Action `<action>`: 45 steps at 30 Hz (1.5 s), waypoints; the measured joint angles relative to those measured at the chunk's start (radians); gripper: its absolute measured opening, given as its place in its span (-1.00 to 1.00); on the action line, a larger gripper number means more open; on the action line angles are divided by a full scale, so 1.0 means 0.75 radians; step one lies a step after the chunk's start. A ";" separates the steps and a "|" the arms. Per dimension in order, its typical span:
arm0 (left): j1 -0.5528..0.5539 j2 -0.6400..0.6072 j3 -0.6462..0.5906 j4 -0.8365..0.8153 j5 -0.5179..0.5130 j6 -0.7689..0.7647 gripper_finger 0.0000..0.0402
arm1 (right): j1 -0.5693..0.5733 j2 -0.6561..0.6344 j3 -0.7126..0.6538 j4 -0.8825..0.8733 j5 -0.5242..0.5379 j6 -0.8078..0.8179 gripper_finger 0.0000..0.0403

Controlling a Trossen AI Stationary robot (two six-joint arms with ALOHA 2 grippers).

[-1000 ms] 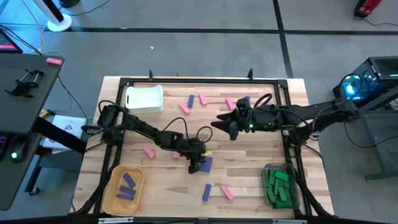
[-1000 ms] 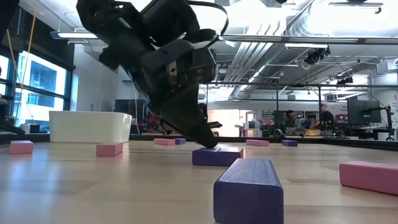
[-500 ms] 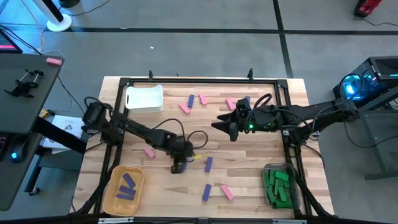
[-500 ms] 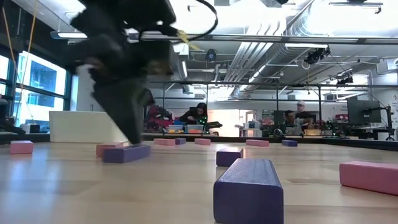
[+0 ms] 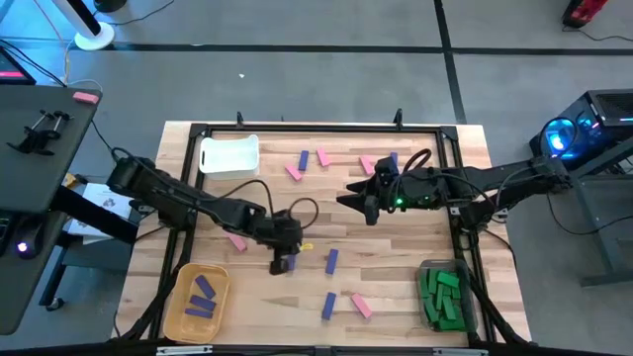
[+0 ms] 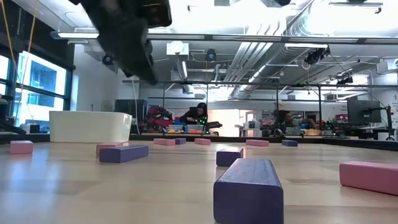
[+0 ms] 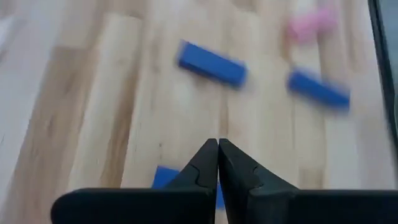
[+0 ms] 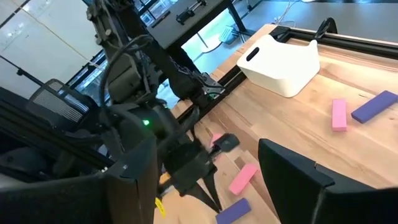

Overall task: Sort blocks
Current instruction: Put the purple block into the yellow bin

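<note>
Just above a blue-purple block (image 5: 287, 264) near the table's (image 5: 396, 287) middle, the left gripper (image 5: 282, 259) hangs with fingers pressed together, while the right gripper (image 5: 348, 201) waits spread apart toward the far edge.

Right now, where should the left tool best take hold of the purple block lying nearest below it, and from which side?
Grip the purple block at its middle, across its two long sides, coming straight down from above. It lies flat on the table, so only the narrow sides offer a hold. The left tool is shut and raised, so it probably must open first.
</note>
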 joint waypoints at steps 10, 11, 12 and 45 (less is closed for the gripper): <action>-0.077 0.141 0.000 0.143 -0.182 -0.681 -0.63 | -0.018 0.000 0.000 -0.027 0.000 -0.019 0.06; -0.087 0.165 0.000 0.167 -0.177 -0.688 -0.58 | -0.023 0.000 0.000 -0.027 0.000 -0.020 0.06; -0.095 0.186 0.000 0.179 -0.172 -0.694 -0.54 | -0.025 0.000 0.000 -0.027 0.000 -0.020 0.06; -0.075 0.189 0.002 -0.120 0.035 -0.303 -0.92 | -0.040 0.000 0.000 -0.106 -0.016 -0.053 0.06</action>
